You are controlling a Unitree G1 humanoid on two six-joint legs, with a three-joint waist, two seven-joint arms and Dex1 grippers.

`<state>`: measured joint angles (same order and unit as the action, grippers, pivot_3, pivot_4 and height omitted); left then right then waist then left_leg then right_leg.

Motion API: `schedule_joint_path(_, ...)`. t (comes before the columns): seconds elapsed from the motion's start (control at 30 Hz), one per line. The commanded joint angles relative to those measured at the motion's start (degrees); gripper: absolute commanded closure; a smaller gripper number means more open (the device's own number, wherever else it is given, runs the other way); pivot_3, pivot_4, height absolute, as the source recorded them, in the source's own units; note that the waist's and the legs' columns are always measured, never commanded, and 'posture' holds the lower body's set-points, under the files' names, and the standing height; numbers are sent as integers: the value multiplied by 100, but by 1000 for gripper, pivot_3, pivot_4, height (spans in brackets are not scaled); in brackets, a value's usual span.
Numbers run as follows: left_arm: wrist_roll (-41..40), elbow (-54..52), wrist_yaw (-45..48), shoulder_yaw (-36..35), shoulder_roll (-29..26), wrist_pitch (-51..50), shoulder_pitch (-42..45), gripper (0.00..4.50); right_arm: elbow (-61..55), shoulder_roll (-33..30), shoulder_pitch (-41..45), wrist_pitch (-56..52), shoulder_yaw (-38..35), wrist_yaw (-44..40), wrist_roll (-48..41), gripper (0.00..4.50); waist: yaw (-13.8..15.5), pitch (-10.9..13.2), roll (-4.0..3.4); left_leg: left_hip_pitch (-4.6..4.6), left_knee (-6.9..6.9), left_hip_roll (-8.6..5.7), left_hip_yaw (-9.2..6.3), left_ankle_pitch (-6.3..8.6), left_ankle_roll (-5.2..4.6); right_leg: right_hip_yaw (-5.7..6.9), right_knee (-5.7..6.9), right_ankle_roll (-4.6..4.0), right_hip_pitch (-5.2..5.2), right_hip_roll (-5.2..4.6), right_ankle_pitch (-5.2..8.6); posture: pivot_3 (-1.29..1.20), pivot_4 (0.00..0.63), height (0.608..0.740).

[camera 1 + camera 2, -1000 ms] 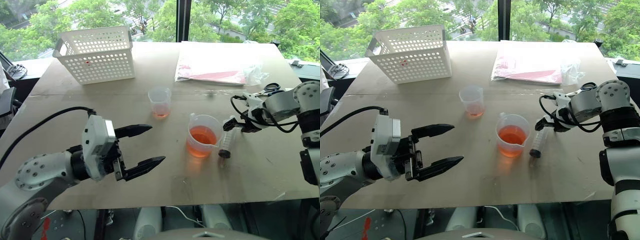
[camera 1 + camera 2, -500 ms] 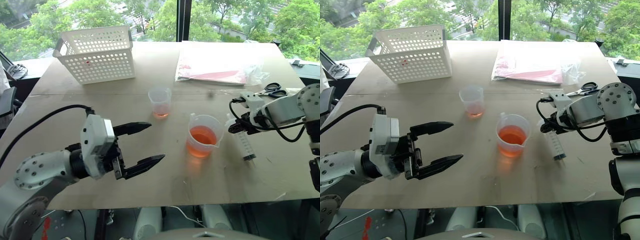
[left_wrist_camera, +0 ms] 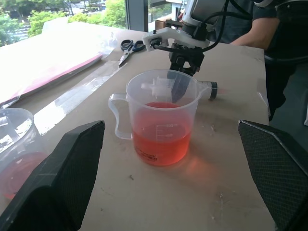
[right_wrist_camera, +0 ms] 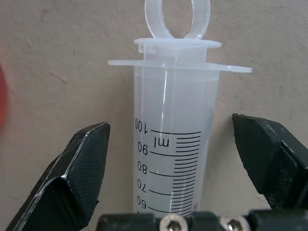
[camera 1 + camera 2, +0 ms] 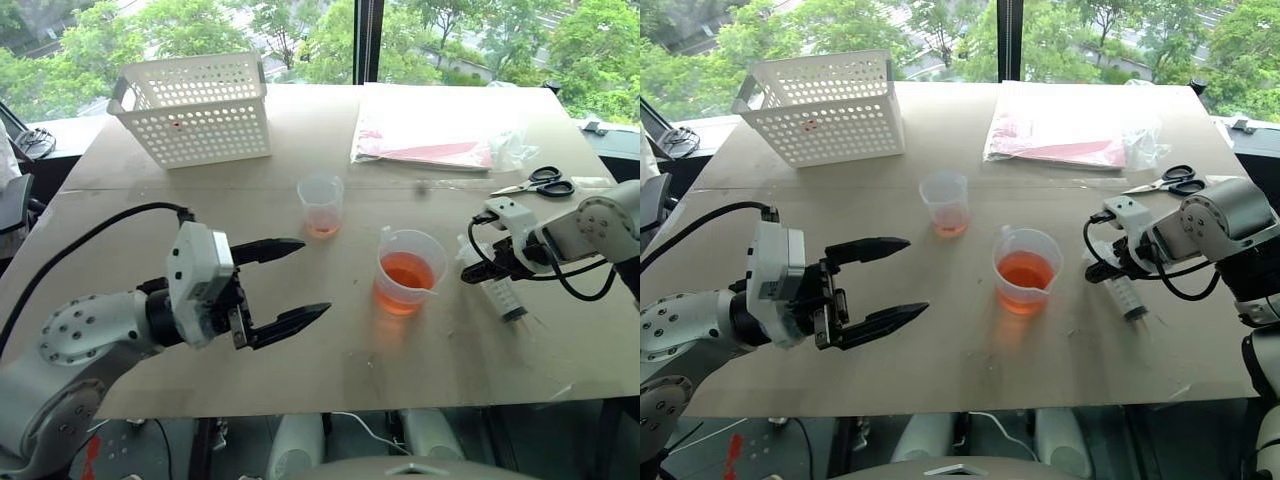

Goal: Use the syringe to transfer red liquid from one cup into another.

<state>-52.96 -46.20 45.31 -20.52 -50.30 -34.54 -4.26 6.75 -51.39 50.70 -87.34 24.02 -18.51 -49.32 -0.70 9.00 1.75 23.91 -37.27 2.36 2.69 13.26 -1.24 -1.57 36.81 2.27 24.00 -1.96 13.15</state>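
Left tool (image 5: 284,283) lower left, fingers spread, empty; beaker (image 5: 405,270) of red liquid (image 5: 404,274) centre; syringe (image 5: 497,289) flat on tabletop (image 5: 300,355) at right, right tool (image 4: 175,168) straddling barrel, fingers apart, not gripping; light, rigid, slick plastic, likely rolls; grip mid-barrel below flange.

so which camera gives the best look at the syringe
The right wrist view: the syringe lies on the table between the open claw's fingers, its marks readable. The eye views show it small, beside the beaker. The left wrist view shows it through the beaker.
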Motion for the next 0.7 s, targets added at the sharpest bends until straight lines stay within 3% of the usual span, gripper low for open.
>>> schedule_joint_path(0.03, 25, -30, 31, -35, -27, 116, 84, 0, -60, 52, -124, -23, -245, -200, 330, 1425, 0, 0, 0, 0, 0, 0, 0, 0, 0, 0, 0, 0, 0, 0, 0, 0, 150, 740)
schedule_joint_path(0.13, 30, 0, 35, -34, -42, 118, 114, 0, -353, -13, -247, 63, -386, -413, 530, 2760, -5, 0, 0, 0, 2, 0, 0, 0, 0, 0, 1, 0, 1, 0, 0, 0, 150, 740)
schedule_joint_path(0.17, 41, 9, 35, -40, -41, 124, 119, 0, -516, -85, -337, 249, -451, -497, 622, 2981, -5, 0, 0, 0, 4, 0, -1, 0, 0, 0, 1, 1, 1, 1, -1, 0, 150, 740)
schedule_joint_path(0.3, 99, 58, -73, -130, 32, 154, 99, 0, -1091, -234, -727, 1448, -1610, -1146, 595, 3026, -3, 5, -5, 2, 9, 0, -2, 0, 0, 1, 0, 6, 3, 2, -3, 0, 150, 740)
schedule_joint_path(0.47, -71, 203, -520, -255, 262, 76, 228, 0, -1581, 390, -376, 2150, -3617, -1511, -435, 3027, -29, 15, -19, -2, 6, 1, -3, 0, 0, -4, 3, 29, 4, 6, -15, 0, 150, 740)
schedule_joint_path(0.6, -277, 471, -855, -294, 360, -90, 498, 0, -2148, 1376, -224, 2362, -4527, -896, -1506, 3027, -1, 9, -10, -3, 7, 8, -17, 0, 0, 10, 5, 27, -4, 14, -15, 0, 150, 740)
schedule_joint_path(0.7, -329, 803, -849, -222, 208, -202, 968, 0, -3017, 2182, -817, 2926, -4692, -705, -2000, 3028, 3, 11, -12, -2, 5, 7, -17, 0, 0, 14, 4, 26, -11, 10, -15, 0, 150, 740)
